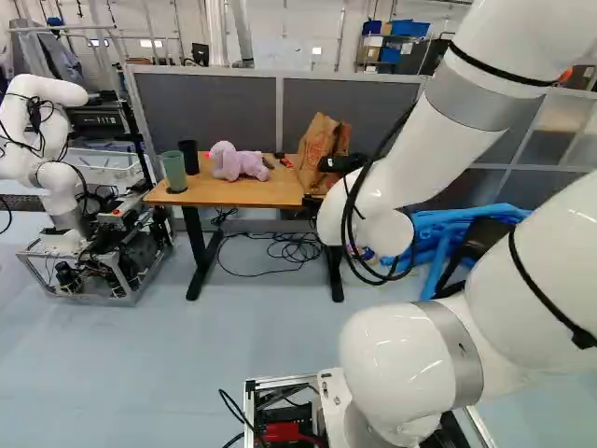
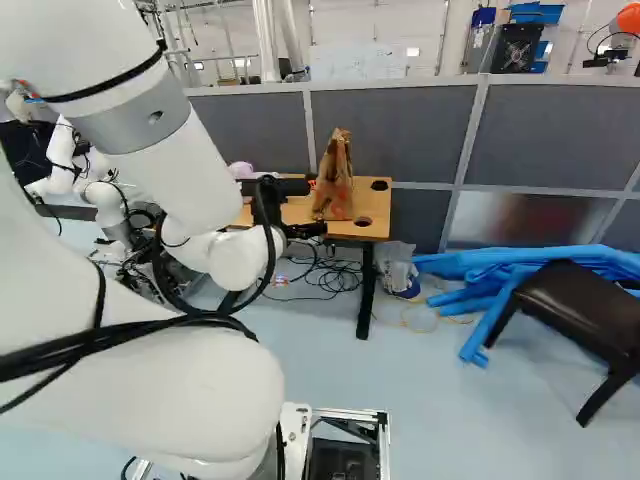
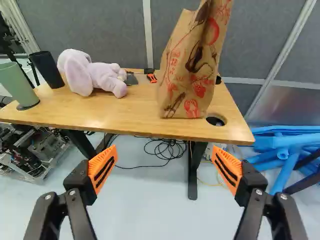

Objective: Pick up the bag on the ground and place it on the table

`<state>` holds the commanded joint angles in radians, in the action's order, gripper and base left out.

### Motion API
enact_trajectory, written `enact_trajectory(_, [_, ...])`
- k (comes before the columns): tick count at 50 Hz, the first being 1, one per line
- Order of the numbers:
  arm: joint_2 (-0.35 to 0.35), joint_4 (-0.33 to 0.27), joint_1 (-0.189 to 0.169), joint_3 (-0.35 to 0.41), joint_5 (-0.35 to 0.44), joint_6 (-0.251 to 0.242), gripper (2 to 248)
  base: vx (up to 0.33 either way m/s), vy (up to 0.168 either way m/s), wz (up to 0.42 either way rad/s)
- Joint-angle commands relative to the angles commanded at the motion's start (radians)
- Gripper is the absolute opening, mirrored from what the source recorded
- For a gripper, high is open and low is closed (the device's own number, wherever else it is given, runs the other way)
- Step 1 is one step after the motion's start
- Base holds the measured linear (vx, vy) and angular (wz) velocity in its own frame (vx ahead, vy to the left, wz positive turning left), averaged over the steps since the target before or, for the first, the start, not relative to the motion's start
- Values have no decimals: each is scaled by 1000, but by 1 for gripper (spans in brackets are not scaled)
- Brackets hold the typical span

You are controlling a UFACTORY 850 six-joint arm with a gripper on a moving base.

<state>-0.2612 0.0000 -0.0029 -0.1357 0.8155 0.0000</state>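
Observation:
A brown paper bag with red print (image 1: 322, 140) (image 2: 335, 180) (image 3: 192, 65) stands upright on the wooden table (image 3: 145, 127), near its right end. Dark parts of my gripper (image 2: 290, 187) show in front of the table in the right base view. In the wrist view my gripper (image 3: 164, 167) is wide open, its orange pads far apart and nothing between them; the bag is ahead and apart from it. A pale, crumpled plastic bag (image 2: 397, 265) lies on the floor beside the table's right leg.
On the table are a lilac plush toy (image 3: 90, 75), a green cup (image 3: 19, 85) and a black cup (image 3: 46, 69). Cables (image 3: 165, 148) lie beneath. Blue tubes (image 2: 500, 275) and a dark stool (image 2: 585, 310) stand right. Another robot (image 1: 56, 177) stands left; grey partitions (image 2: 400, 130) rise behind.

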Motion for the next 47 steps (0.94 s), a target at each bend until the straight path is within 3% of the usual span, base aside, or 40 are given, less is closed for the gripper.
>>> enact_trajectory(21, [-16, 0, 3, 43, 51, 0, 247, 0, 0, 0])
enact_trajectory(47, [-18, 0, 3, 48, 57, 0, 247, 0, 0, 0])
